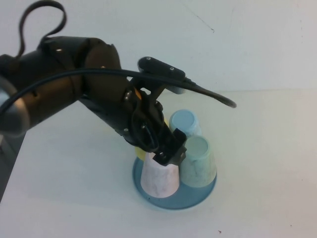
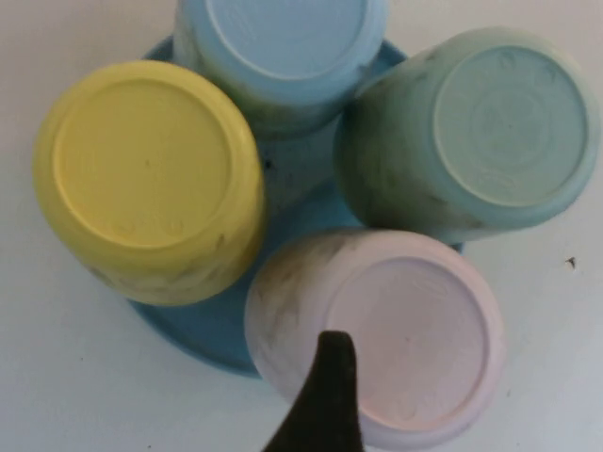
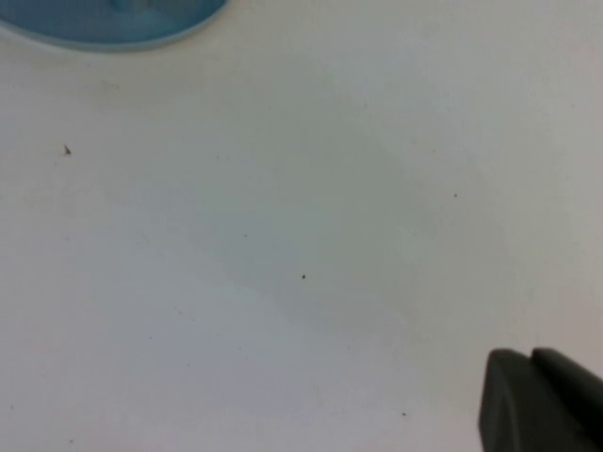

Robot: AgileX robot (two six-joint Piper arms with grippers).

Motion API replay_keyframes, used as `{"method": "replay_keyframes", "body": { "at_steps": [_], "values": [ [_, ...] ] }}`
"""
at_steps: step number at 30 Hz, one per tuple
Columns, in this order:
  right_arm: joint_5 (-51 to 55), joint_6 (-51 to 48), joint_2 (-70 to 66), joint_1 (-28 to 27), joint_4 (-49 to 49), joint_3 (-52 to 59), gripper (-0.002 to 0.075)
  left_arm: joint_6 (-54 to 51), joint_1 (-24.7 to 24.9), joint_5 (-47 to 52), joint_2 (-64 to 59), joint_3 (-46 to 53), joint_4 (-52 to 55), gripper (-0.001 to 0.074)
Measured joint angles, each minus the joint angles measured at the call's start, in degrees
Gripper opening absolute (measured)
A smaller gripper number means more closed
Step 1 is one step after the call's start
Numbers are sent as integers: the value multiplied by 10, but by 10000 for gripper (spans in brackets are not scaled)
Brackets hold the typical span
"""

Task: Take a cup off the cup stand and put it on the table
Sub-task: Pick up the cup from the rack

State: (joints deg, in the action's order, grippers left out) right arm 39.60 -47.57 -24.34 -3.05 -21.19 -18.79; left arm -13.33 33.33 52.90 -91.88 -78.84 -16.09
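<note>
The pale pink cup (image 1: 159, 179) stands upside down on the blue cup stand (image 1: 198, 199), at its near left. In the left wrist view the cup (image 2: 405, 330) fills the lower middle. My left gripper (image 1: 169, 149) hangs just above the cup's upturned bottom and is open. One dark finger (image 2: 325, 400) shows against the cup's side; the other is out of frame. My right gripper (image 3: 532, 381) is shut and empty, well above the bare white table (image 3: 301, 235), and does not show in the high view. The stand's pegs are hidden under the cups.
A mint green cup (image 1: 199, 162), a light blue cup (image 1: 184, 123) and a yellow cup (image 2: 146, 179) stand upside down on the same stand, close around the pink one. The stand's rim (image 3: 113, 28) shows in the right wrist view. White table (image 1: 267, 148) lies to the right.
</note>
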Motion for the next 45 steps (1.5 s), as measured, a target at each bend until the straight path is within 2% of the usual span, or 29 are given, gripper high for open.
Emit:
{"method": "replay_keyframes", "body": {
  "at_steps": [17,20,23,34,40,45],
  "values": [
    [-1,0,0,0,-5,0,-3,28,0,7,-81,-17,30,635],
    [-1,0,0,0,-5,0,-3,28,0,12,-84,-17,31,608],
    [-1,0,0,0,-5,0,-3,28,0,16,-87,-19,31,536],
    [-1,0,0,0,-5,0,-3,28,0,27,-87,-19,31,535],
    [-12,0,0,0,-5,0,-3,29,0,92,-75,-50,33,535],
    [-17,0,0,0,-5,0,-3,35,0,168,-63,-127,27,535]
  ]
}}
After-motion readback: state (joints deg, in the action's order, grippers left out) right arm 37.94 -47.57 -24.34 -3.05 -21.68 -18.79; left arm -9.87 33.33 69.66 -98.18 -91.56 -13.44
